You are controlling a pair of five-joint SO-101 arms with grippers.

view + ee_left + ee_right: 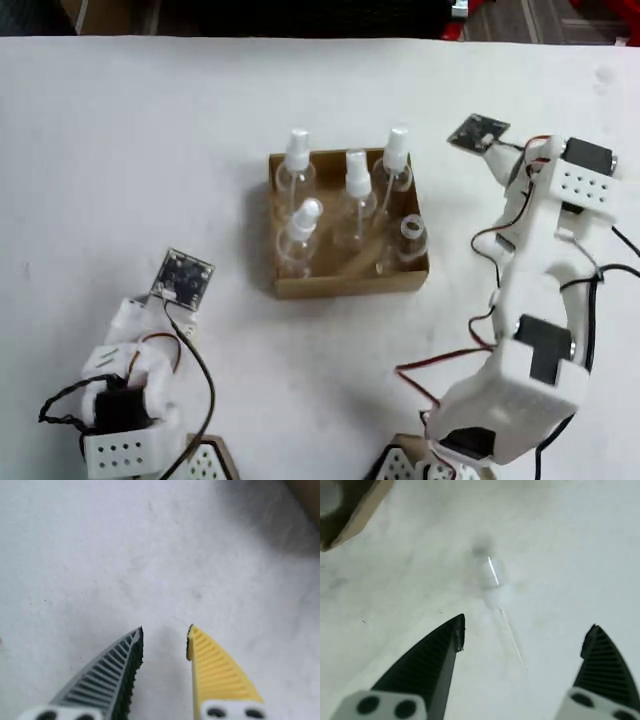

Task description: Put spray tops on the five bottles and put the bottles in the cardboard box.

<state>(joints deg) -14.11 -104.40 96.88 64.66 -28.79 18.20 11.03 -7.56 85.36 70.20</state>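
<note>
- Right claw (526,622) gaped wide, spray top (494,582) on the desk (570,535) just ahead.
- Left claw (165,629) stood slightly parted.
- Spray top's outline was faint.

Bottles (357,205) stand in the cardboard box (350,283), spray top (492,577) nearby.

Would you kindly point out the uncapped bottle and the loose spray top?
Uncapped bottle (412,230): high view, its open neck.
Loose spray top (492,581): right wrist view, its white head.
</note>
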